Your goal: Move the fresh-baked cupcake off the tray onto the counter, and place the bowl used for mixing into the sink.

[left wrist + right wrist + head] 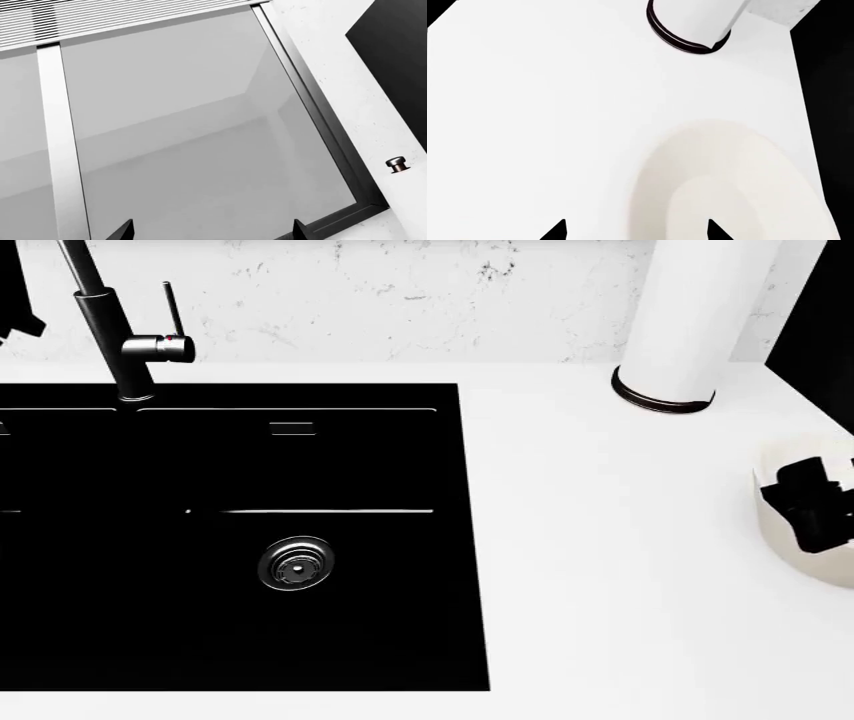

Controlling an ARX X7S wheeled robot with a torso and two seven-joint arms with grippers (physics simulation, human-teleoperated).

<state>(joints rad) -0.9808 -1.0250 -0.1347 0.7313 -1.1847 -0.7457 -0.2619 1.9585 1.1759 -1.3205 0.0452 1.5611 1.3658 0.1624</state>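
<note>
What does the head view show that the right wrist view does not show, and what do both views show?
Only the head view shows the sink with its round metal drain and the dark faucet. It also shows the right gripper from outside, dark, over the bowl at the picture's right edge.

Only the right wrist view shows the inside of the bowl, and two dark fingertips standing apart.

Both show the bowl, the white counter and the tall white cylinder with a dark base ring. Neither shows the cupcake or the tray.
</note>
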